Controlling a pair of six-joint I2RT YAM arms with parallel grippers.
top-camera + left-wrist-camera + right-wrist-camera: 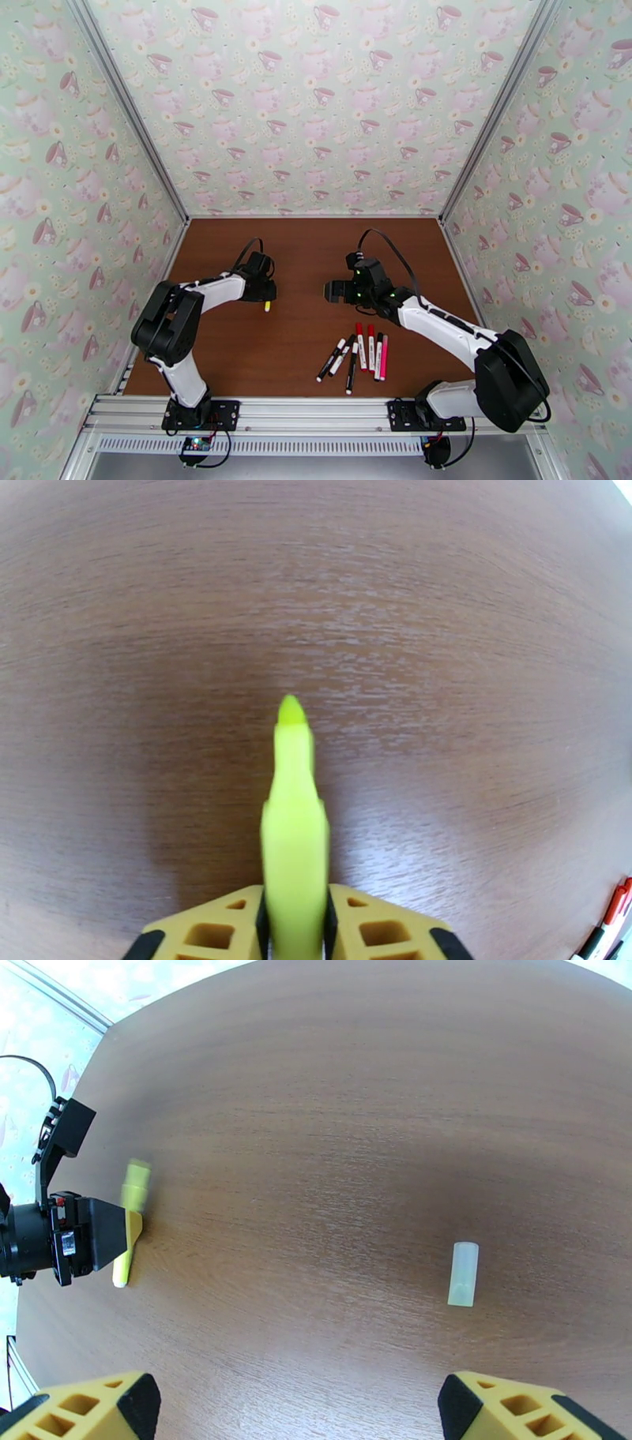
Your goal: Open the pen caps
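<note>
**A:** Teacup wallpaper [316, 103] lines three walls, with a brown wood-grain bench [300, 253] below. Where is the yellow pen [294, 835]?

**B:** It is at the left arm, over the left half of the bench. The left jaws are clamped on its barrel, with a yellow finger [213, 930] pressed to each side. The pen points away from the wrist, and its tapered nib is bare. It looks blurred in both wrist views.

**A:** And its cap?

**B:** A pale cap [464, 1273], translucent and yellowish, lies on its side on the bench. It is well apart from the yellow pen and sits ahead of the right arm.

**A:** Does the right arm have hold of it?

**B:** No. The right jaws stand wide apart and hold nothing. In the right wrist view one fingertip [505, 1406] shows at each bottom corner, and the cap lies beyond them on bare wood.

**A:** What about the rest?

**B:** The other pens [359, 355] lie in a loose row near the front edge, between the two arm bases and closer to the right one. Some are white-barrelled with black or red ends, and one is pink. They are too small to tell whether their caps are on.
</note>
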